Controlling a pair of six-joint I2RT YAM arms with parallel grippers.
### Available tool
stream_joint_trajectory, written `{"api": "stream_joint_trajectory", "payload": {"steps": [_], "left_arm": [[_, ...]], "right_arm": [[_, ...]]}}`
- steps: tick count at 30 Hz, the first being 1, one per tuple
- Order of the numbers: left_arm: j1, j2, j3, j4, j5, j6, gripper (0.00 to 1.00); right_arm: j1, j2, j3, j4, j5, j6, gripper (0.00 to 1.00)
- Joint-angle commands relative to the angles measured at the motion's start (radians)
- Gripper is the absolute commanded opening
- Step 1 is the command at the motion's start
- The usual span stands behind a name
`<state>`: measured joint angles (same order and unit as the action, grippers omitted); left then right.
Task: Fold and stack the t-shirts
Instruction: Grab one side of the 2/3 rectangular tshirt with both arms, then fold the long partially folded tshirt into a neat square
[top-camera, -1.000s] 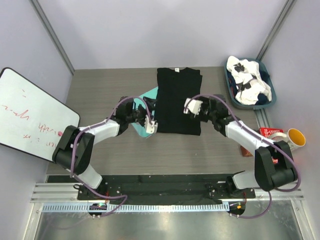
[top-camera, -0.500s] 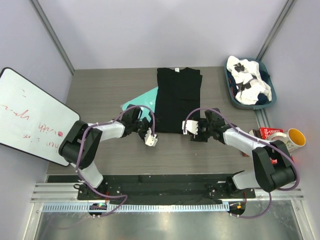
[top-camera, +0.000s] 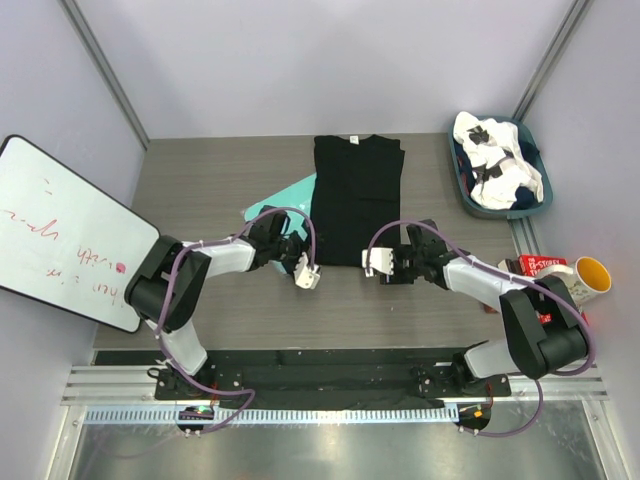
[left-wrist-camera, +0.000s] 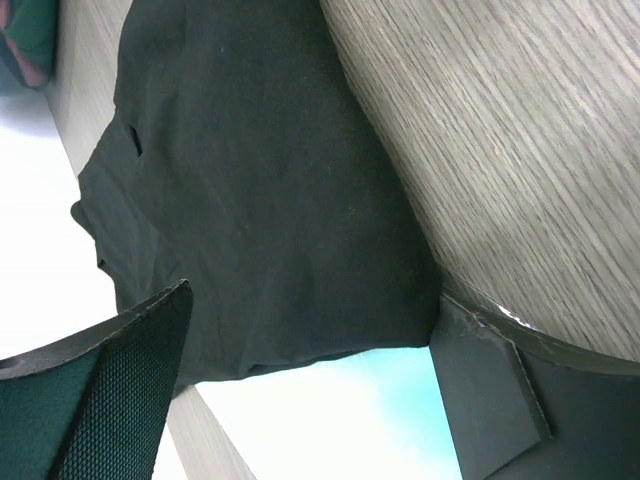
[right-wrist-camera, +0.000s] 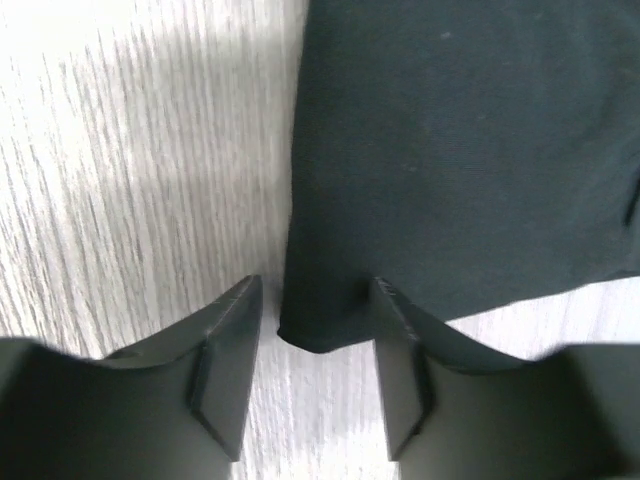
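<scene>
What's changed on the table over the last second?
Both grippers drew back toward the bases: the left gripper and right gripper moved from over the black t-shirt to its near hem corners, jaws open, nothing held. Shirt, teal board and basket stayed put.

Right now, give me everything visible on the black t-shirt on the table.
The black t-shirt is soft, matte cloth, folded into a long narrow rectangle with no sleeves sticking out and the collar at the far end; no print shows. It lies flat on the grey wood-grain table, its left edge over the teal board. The open left gripper sits at its near left corner; the right gripper straddles the near right corner, jaws apart.
</scene>
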<state>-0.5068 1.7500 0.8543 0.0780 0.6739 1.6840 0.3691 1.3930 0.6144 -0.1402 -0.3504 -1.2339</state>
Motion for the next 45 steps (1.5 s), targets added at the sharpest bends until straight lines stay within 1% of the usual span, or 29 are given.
{"api": "stream_joint_trajectory", "payload": {"steps": [1,2,3,5,6,8,9,10,11,12,14,15,16,18,19,22,26,31,40,43,45], "left_arm": [[-0.010,0.043,0.018,-0.044,-0.014,-0.010,0.91],[-0.012,0.046,0.022,-0.049,-0.016,-0.010,0.89],[-0.016,0.049,0.031,-0.063,-0.019,-0.012,0.80],[-0.021,0.051,0.045,-0.113,-0.022,-0.009,0.69],[-0.025,0.049,0.055,-0.128,-0.022,-0.010,0.57],[-0.030,0.051,0.063,-0.158,-0.020,-0.006,0.47],[-0.035,0.049,0.072,-0.193,-0.020,0.000,0.37],[-0.036,0.048,0.077,-0.210,-0.017,0.002,0.32],[-0.039,0.046,0.083,-0.225,-0.020,0.005,0.28],[-0.042,0.046,0.094,-0.262,-0.020,0.005,0.16],[-0.042,0.043,0.106,-0.303,-0.019,-0.001,0.07],[-0.042,0.042,0.117,-0.316,-0.016,-0.001,0.00],[-0.042,0.042,0.121,-0.329,-0.014,-0.004,0.00],[-0.042,0.034,0.134,-0.359,-0.011,-0.010,0.00],[-0.042,0.031,0.138,-0.365,-0.010,-0.013,0.00],[-0.042,0.014,0.146,-0.392,-0.007,-0.021,0.00],[-0.039,-0.004,0.179,-0.467,0.006,-0.024,0.00],[-0.032,-0.058,0.203,-0.538,0.052,-0.049,0.00],[-0.032,-0.197,0.206,-0.733,0.079,-0.021,0.00],[-0.032,-0.265,0.200,-0.803,0.093,-0.018,0.00],[-0.032,-0.319,0.196,-0.869,0.104,-0.010,0.00]], "right_arm": [[0.004,0.024,-0.027,0.074,-0.004,-0.030,0.49],[0.004,0.027,-0.031,0.085,-0.004,-0.029,0.45],[0.004,0.034,-0.039,0.102,-0.004,-0.033,0.43],[0.004,0.038,-0.042,0.109,-0.005,-0.041,0.39],[0.004,0.044,-0.042,0.113,-0.004,-0.048,0.38],[0.004,0.049,-0.041,0.117,0.002,-0.055,0.32],[0.004,0.052,-0.036,0.117,0.005,-0.055,0.30],[0.004,0.054,-0.035,0.117,0.005,-0.056,0.29],[0.004,0.054,-0.031,0.117,0.007,-0.058,0.25],[0.004,0.054,-0.028,0.117,0.007,-0.058,0.23],[0.004,0.054,-0.022,0.117,0.008,-0.059,0.17],[0.004,0.054,-0.019,0.117,0.008,-0.059,0.15],[0.004,0.055,-0.018,0.117,0.008,-0.058,0.10],[0.004,0.052,-0.007,0.110,0.007,-0.059,0.06],[0.004,0.051,-0.002,0.103,0.007,-0.058,0.01],[0.004,0.041,0.018,0.074,0.008,-0.052,0.01],[0.005,0.006,0.048,-0.016,-0.009,-0.044,0.01],[0.004,-0.072,0.082,-0.114,-0.051,-0.052,0.01],[0.007,-0.204,0.214,-0.409,-0.137,-0.062,0.01],[0.013,-0.242,0.257,-0.515,-0.148,-0.075,0.01],[0.019,-0.272,0.287,-0.614,-0.165,-0.101,0.01]]}}
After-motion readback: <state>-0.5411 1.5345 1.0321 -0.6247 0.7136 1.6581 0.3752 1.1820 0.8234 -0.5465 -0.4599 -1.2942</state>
